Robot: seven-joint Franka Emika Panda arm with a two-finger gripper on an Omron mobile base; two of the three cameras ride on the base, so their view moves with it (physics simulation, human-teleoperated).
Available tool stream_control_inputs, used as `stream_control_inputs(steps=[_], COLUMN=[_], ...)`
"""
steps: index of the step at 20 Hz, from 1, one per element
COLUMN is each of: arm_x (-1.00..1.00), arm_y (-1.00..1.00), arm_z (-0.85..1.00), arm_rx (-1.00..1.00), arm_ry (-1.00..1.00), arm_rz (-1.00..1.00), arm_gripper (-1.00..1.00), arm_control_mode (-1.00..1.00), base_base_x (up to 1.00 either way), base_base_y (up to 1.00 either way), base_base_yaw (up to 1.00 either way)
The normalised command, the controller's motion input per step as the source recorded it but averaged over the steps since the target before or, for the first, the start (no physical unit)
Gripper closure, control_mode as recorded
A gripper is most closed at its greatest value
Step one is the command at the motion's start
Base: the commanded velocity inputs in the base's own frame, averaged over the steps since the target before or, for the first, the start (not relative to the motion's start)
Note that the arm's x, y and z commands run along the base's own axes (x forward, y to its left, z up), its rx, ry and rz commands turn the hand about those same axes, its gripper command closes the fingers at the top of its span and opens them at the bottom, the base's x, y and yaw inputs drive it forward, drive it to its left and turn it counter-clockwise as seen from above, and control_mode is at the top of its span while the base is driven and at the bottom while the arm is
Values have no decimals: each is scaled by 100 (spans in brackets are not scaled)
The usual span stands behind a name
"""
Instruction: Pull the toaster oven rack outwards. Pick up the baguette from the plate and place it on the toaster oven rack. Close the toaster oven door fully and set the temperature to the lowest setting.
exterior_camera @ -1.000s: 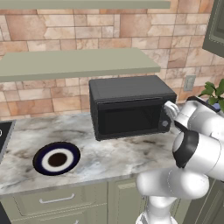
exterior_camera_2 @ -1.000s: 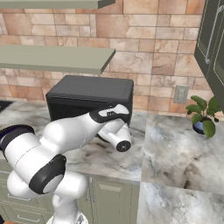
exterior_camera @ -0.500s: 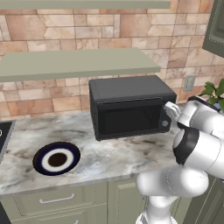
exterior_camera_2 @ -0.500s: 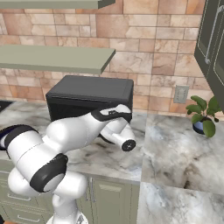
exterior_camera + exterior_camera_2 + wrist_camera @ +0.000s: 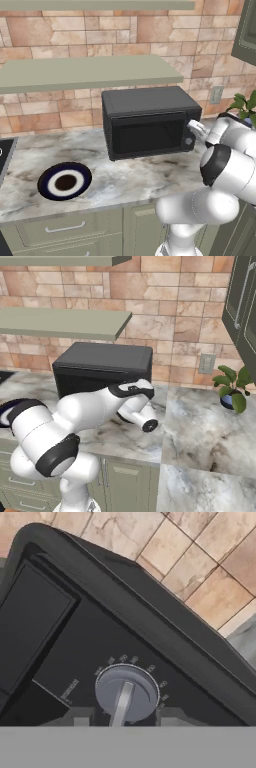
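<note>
The gripper is at the toaster oven's right panel; the jaws are partly open. The knob looks rigid and smooth; its raised centre bar offers the firmest hold.

Glossy white arm (dark joints)

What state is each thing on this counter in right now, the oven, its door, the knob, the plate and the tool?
Boxy dark grey-black toaster oven: upright on the marble counter.
Glass-windowed oven door: shut.
Round grey temperature knob: its bar handle points roughly toward the camera, tool fingertips on either side.
Round navy plate with white ring: empty.
Two-finger tool: partly open, straddling the knob.
</note>
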Motion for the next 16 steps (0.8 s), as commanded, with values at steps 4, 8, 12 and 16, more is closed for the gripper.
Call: stream_control_inputs(steps=[4,8,12,16], arm_x=[-2,0,0,0], arm_y=[-1,0,0,0], arm_z=[-6,0,0,0], arm_rx=[-19,-15,-10,-13], arm_ry=[-27,-21,-24,-32], arm_rz=[14,10,4,4], arm_gripper=[100,100,100,100], arm_control_mode=[-100,-100,-100,-100], base_base_x=[0,0,0,0], base_base_y=[0,0,0,0], base_base_yaw=[0,0,0,0])
